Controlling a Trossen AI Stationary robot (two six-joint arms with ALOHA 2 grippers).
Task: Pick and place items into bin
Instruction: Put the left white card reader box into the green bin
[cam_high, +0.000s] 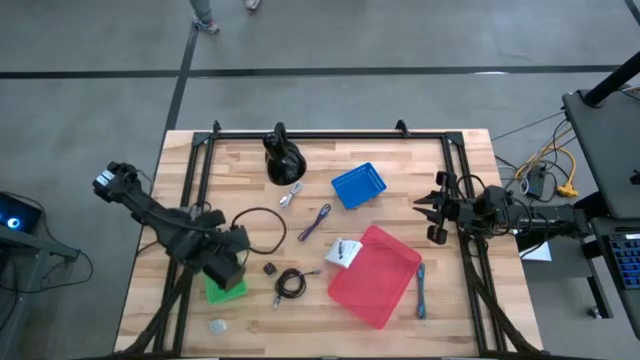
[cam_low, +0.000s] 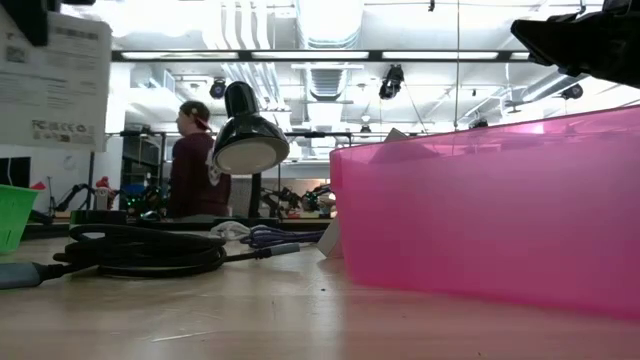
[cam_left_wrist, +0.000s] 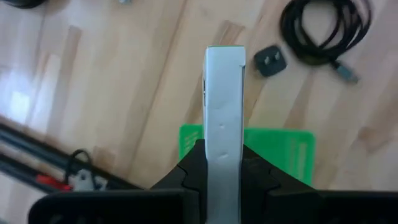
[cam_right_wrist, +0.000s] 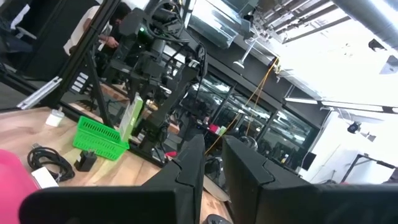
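My left gripper (cam_high: 226, 266) is shut on a flat white box with a green edge (cam_left_wrist: 224, 93), above a small green bin (cam_high: 226, 291). The box's labelled face shows in the low view (cam_low: 55, 70). My right gripper (cam_high: 430, 217) hovers open near the table's right edge, touching nothing. On the table lie a small coiled black cable (cam_high: 290, 283), a tiny dark block (cam_high: 269, 268), a purple cable (cam_high: 315, 222), a silver connector (cam_high: 292, 195), a blue cable (cam_high: 421, 290) and a grey disc (cam_high: 218, 325). A white packet (cam_high: 345, 252) rests against the pink bin (cam_high: 375, 280). My left gripper pinches the white box between its two fingers, one on each broad face, at the end nearest the wrist (cam_left_wrist: 222, 158). The fingers come from above, pointing down. The box hangs upright below them, lifted clear over the green bin (cam_left_wrist: 280, 149).
A black desk lamp (cam_high: 283, 160) sits near the far edge and a blue bin (cam_high: 358, 185) to its right. Black frame rails (cam_high: 200, 170) run along the table's sides. A person (cam_low: 190, 160) stands in the room behind.
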